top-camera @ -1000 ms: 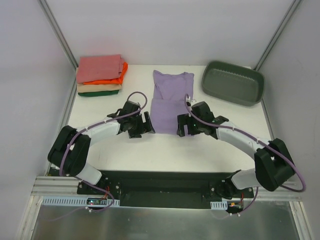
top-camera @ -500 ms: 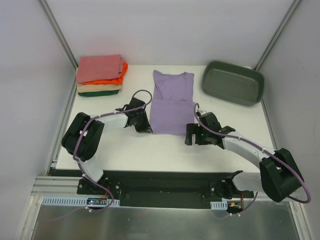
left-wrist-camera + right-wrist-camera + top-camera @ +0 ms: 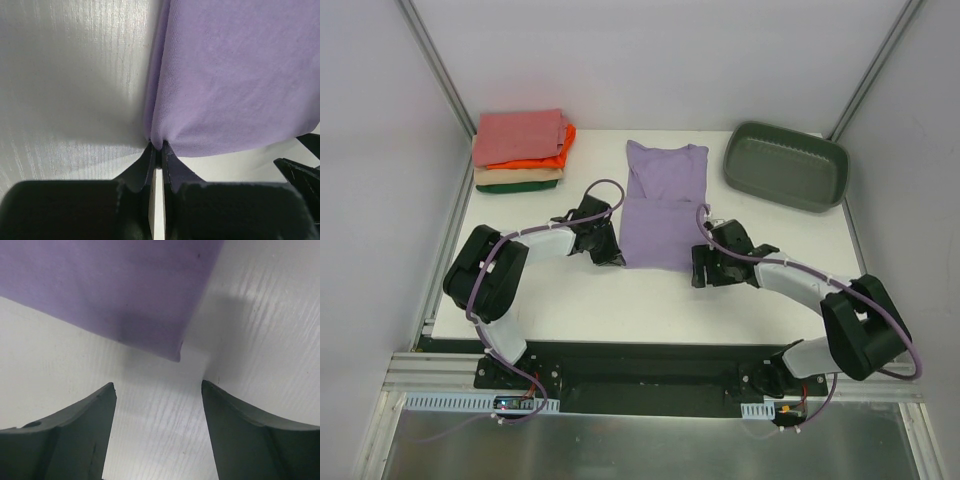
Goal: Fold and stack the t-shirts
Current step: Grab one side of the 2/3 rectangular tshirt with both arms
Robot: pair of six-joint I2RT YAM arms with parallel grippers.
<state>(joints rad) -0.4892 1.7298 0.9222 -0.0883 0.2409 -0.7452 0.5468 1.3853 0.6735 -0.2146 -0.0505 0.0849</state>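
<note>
Black left claw (image 3: 156,148) pressed together, pinching the near-left corner of the lavender t-shirt (image 3: 663,205), right claw (image 3: 157,387) spread just off that shirt's near-right corner, shirt lying flat on the white desk (image 3: 650,300), stacked folded t-shirts (image 3: 520,150) beyond its left, grey-green tub (image 3: 785,165) beyond its right

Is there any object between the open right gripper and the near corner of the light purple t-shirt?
Nothing visible does. In the right wrist view, only the bare white table lies between the open fingers of the right gripper and the near corner of the soft light purple cloth t-shirt, which lies flat.
</note>
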